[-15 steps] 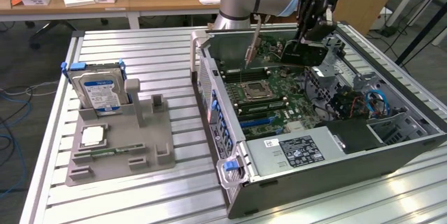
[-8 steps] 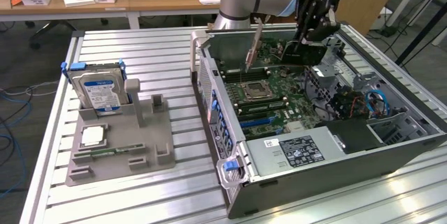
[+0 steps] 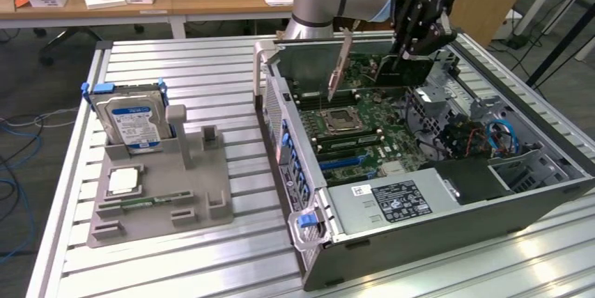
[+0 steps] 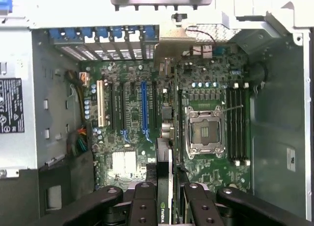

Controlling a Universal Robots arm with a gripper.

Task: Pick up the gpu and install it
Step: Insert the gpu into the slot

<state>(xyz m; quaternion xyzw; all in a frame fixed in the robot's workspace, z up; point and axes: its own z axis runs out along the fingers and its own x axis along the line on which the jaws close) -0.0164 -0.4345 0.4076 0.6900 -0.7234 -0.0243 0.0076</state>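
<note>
"gpu [image 3: 386, 69] first: where was it?"

"Up on edge inside the open case [image 3: 446, 221], at its far end, over the motherboard [image 3: 372, 117]. Its silver bracket [image 3: 339, 61] pointed toward the exterior view's left. From the wrist it showed edge-on [image 4: 164, 177], between the blue slot [image 4: 143, 108] and the CPU socket [image 4: 203, 130]."

"Was it seated in a slot?"

"I could not tell whether its lower edge touched the board."

"And the gripper [image 3: 409, 51]?"

"Clamped on the card's top edge, a black finger [image 4: 144, 196] on either side of it [image 4: 166, 199]."

"Anything else around?"

"A hard drive [image 3: 130, 120] stood in the grey tray [image 3: 158, 207] on the table [image 3: 186, 263], well apart from the case, toward the exterior view's left."
</note>
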